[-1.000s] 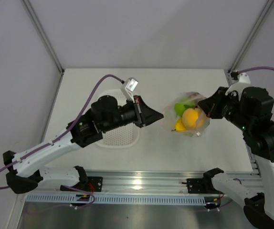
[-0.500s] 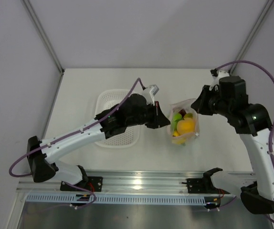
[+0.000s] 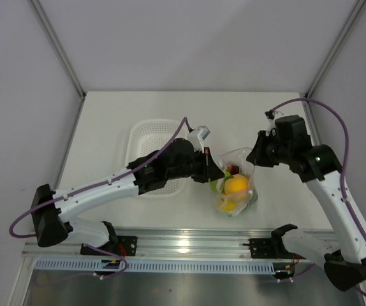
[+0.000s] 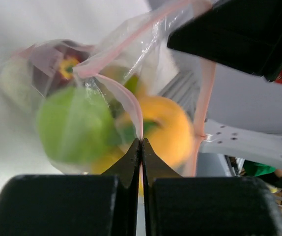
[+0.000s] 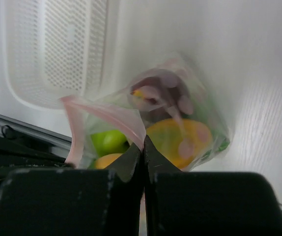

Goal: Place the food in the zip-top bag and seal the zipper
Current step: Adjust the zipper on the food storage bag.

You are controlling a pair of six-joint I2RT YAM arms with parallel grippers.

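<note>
The left gripper (image 3: 212,172) is pinching the zip-top bag (image 3: 236,185) at its left edge, its two fingers pressed together on the pink zipper (image 4: 131,101) strip, as the left wrist view shows at close range (image 4: 141,142). The right gripper (image 3: 255,155) is clamping the same strip at the bag's upper right corner, its fingers likewise closed tight on the plastic (image 5: 142,143). The bag is hanging stretched between the two grippers over the white table (image 3: 106,115), near its front edge and just right of the white perforated basket (image 3: 152,135); whether its bottom is touching the table cannot be told. The food is sitting inside the bag: an orange-yellow fruit (image 3: 236,185) is showing in the middle, a lime-green fruit (image 3: 218,185) is lying against the left side, a dark red apple (image 3: 233,169) is sitting above them, and a second yellowish fruit (image 3: 226,204) is resting lower down. In both wrist views the two pink lips of the zipper are spreading apart between the pinch points, so the mouth is gaping rather than sealed.
</note>
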